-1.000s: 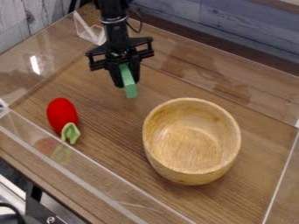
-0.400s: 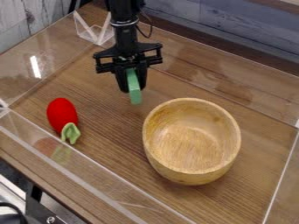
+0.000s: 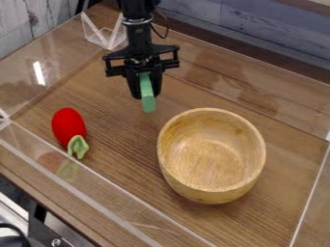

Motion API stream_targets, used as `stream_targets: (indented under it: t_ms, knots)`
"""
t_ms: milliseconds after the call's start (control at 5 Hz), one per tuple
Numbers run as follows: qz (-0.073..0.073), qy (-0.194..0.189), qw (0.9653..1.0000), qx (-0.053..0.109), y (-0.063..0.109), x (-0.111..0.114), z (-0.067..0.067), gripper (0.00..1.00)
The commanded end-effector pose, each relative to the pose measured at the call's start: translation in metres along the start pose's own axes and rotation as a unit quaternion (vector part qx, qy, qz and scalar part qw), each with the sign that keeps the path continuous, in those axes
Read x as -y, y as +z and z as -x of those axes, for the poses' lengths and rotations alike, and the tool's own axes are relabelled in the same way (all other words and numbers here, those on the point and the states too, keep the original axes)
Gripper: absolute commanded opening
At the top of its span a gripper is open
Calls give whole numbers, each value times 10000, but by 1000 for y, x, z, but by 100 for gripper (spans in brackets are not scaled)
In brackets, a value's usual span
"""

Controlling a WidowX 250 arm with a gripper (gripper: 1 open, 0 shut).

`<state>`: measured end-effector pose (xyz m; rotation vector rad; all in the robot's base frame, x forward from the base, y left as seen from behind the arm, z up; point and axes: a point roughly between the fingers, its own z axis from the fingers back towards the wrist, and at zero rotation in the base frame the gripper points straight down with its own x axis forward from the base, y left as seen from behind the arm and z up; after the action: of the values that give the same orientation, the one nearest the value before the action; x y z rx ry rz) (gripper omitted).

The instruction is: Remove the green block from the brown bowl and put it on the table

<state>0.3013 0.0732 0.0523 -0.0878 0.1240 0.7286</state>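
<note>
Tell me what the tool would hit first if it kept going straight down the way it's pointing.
The tool points straight down, shut on the green block. Below it lies bare table, so the block's lower end would likely meet the wood first. The brown bowl appears off to the side, though depth is unclear.

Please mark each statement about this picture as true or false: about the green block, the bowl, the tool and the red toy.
1. The green block is in the tool. True.
2. The brown bowl has the block inside. False: it is empty.
3. The red toy lies left of the bowl. True.
4. The tool is above the bowl. False: it is behind and to the left of it, over the table.
</note>
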Motion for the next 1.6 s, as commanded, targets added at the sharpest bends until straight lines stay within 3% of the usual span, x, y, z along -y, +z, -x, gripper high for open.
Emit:
stream_targets:
  t_ms: [0,1400]
  knots:
    - [131,-77,9995,265,20,2,-9,0]
    - [69,-488,9987,84,14,-6,-17,0]
